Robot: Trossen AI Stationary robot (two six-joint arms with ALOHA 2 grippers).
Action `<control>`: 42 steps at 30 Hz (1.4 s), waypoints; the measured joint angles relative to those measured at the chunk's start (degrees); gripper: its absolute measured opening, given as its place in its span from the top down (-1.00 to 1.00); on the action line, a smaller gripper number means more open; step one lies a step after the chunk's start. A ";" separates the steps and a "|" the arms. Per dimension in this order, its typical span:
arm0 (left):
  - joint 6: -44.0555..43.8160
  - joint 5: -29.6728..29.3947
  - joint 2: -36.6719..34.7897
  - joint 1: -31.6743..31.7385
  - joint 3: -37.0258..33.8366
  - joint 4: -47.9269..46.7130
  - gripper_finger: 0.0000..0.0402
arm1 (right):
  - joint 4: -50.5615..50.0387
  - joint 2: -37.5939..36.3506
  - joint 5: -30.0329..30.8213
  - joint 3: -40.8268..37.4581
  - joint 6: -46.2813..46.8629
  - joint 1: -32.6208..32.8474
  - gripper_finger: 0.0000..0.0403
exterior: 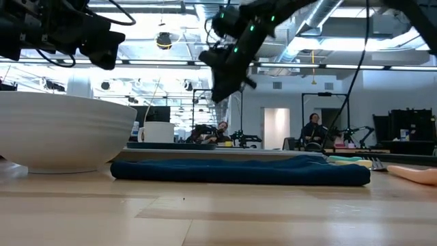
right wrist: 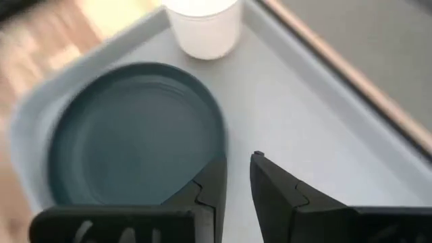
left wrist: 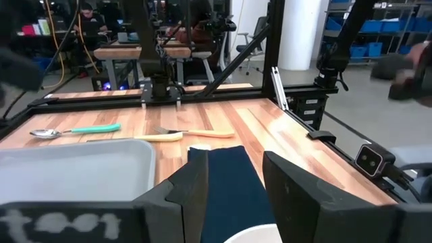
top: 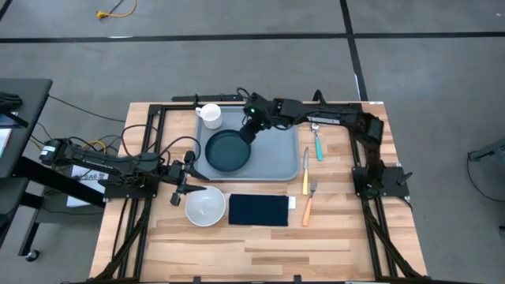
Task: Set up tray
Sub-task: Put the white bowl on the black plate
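R hand (right wrist: 237, 177) hung over the tray (right wrist: 317, 135) by the plate (right wrist: 135, 128) rim, fingers slightly parted, gripping nothing. L hand (left wrist: 235, 185) raised near the bowl (top: 205, 207), open.

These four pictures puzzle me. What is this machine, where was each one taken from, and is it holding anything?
It is a robot with two dark arms at a wooden table. One picture looks down from above, one looks level across the tabletop, and two come from cameras on the wrists. A grey tray holds a dark plate and a white cup. Off the tray lie a white bowl, a navy napkin, a spoon, knife and fork. The right pincer hovers over the plate's edge, open and empty. The left pincer waits by the bowl, open, holding nothing.
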 joint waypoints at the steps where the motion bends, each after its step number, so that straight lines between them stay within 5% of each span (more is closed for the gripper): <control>1: 0.00 -0.01 0.01 -0.01 0.00 -0.16 0.34 | -0.76 -1.25 3.05 -0.82 0.04 0.96 0.71; 12: -4.67 0.04 0.13 -0.03 0.00 -2.46 0.34 | 10.24 -16.70 30.62 -28.34 17.51 17.07 0.71; 19: -7.36 -3.48 4.51 -0.06 -0.02 1.24 0.34 | 29.08 -24.27 31.93 -40.02 15.82 28.11 0.71; 33: -4.09 -8.38 13.09 -0.04 2.05 19.96 0.34 | 29.17 -24.06 33.15 -40.64 7.45 36.22 0.71; 37: -10.05 -5.71 13.14 0.00 6.89 8.83 0.34 | 27.61 -22.98 33.15 -40.72 7.50 36.46 0.71; 42: -17.24 -4.20 14.90 -0.10 18.14 -24.28 0.34 | 26.73 -22.17 33.07 -40.67 7.57 36.43 0.71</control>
